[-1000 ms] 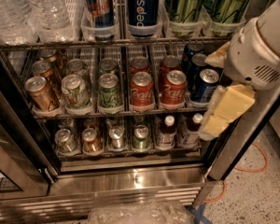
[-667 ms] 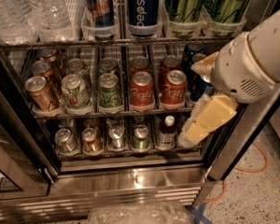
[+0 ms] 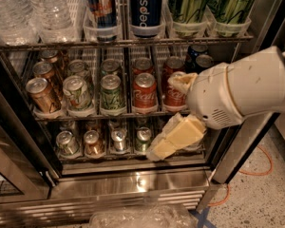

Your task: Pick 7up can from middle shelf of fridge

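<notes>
Entry: 7up can (image 3: 76,92), pale silver with a green pattern, upright at the front of the second lane from the left on the middle shelf (image 3: 118,114) of the fridge (image 3: 133,186); untouched. Flanked at 9 o'clock by a brown can (image 3: 42,95) and at 3 o'clock by a darker green can (image 3: 111,92), with a red Coca-Cola can (image 3: 145,93) one lane further toward 3 o'clock. Backed at 12 o'clock by more cans in the same lane. Tool (image 3: 162,116): cream fingers (image 3: 178,136) set wide apart, gripping nothing; placed before the right end of the middle shelf, at 3 o'clock of the 7up can and well apart from it, the green and red lanes between. On the rack at 12 o'clock: water bottles (image 3: 38,8) and tall cans, among them a Pepsi can (image 3: 145,8). On the lowest rack, at 6 o'clock: short cans (image 3: 118,139). Progress, as judged: early; interior exposed, arm brought to shelf height, no grasp made. Left to do: shift toward 9 o'clock, line up on the second lane, reach in, close on the can, draw it out clear of its close-packed neighbours.
</notes>
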Controlling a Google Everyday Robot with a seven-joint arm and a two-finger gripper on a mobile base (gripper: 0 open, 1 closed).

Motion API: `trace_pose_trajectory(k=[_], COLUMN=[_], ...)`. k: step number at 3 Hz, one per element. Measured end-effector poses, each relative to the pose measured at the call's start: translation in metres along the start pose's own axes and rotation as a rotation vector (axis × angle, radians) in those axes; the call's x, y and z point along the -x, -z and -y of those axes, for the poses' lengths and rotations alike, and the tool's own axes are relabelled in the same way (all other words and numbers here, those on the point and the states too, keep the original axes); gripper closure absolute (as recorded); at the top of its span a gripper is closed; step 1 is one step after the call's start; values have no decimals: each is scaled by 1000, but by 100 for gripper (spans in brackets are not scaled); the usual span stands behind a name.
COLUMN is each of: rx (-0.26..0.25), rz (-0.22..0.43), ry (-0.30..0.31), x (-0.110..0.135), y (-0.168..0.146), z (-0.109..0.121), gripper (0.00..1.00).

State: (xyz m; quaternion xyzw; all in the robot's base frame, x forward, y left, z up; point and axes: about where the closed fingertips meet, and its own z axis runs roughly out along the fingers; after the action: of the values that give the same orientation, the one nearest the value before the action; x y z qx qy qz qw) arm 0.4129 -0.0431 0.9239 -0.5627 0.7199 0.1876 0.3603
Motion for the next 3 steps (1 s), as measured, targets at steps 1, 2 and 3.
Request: trace_pose_trajectory(k=[1,2,3], rx=[-1,28,41], rz=[14,0,67], ry=[3,14,-16], x=[5,7,6], y=[-1,-3,-25], z=[-1,-5,-12], gripper=[0,0,0])
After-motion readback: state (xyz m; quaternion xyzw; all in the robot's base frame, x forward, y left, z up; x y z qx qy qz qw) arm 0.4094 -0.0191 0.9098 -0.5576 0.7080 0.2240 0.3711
